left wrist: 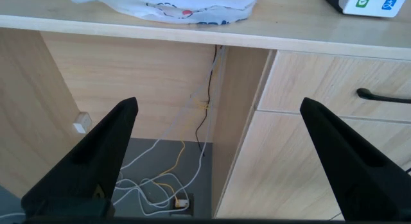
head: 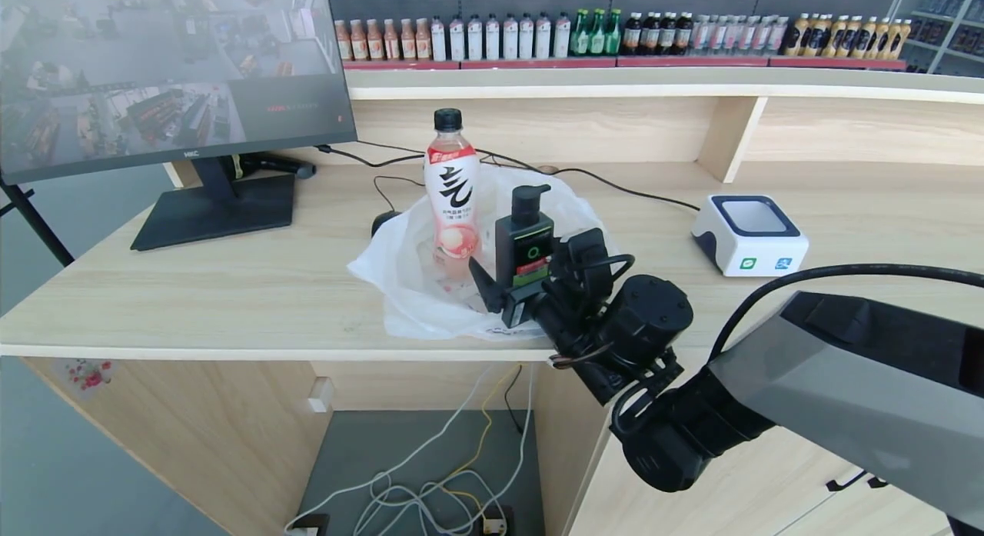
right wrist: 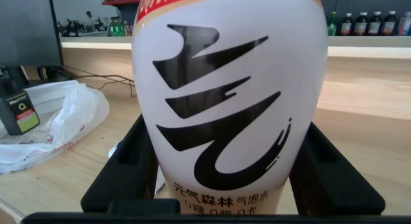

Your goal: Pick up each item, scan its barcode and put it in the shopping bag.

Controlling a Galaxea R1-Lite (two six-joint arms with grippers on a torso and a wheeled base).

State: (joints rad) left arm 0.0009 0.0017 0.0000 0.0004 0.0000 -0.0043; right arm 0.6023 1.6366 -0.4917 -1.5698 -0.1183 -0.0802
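Drink bottle (right wrist: 231, 89) — white label, bold black strokes — sits between the fingers (right wrist: 112, 182) of your right gripper (right wrist: 227, 123). Both fingers are pressed against its sides, so the grip is clenched on it. From the head camera you see that gripper low at the near right side of the shopping bag (head: 400, 294). There the bottle stands upright, black cap on top, its base down inside the bag's crumpled white plastic.

Just right of the bottle, close against the gripper, stands a dark pump bottle (head: 524, 240). Its foot is hidden behind the gripper, so from the head camera you cannot tell whether it is in the bag or beside it. The right wrist camera places that pump bottle farther off, in the bag — the two views do not agree on this.

Your left gripper (left wrist: 218, 102) hangs below the counter's front edge, released, its fingers spread wide. Its camera looks at the wooden cabinet front, a black drawer handle (left wrist: 385, 95) and loose cables (left wrist: 173, 179) on the floor. The bag's edge lies on the counter lip above.

The head camera gives you the counter (head: 231, 290) itself. The white scanner (head: 749, 236) sits well right of the bag, a monitor (head: 169, 67) stands at the far left, and a row of bottles (head: 615, 32) lines the shelf behind.
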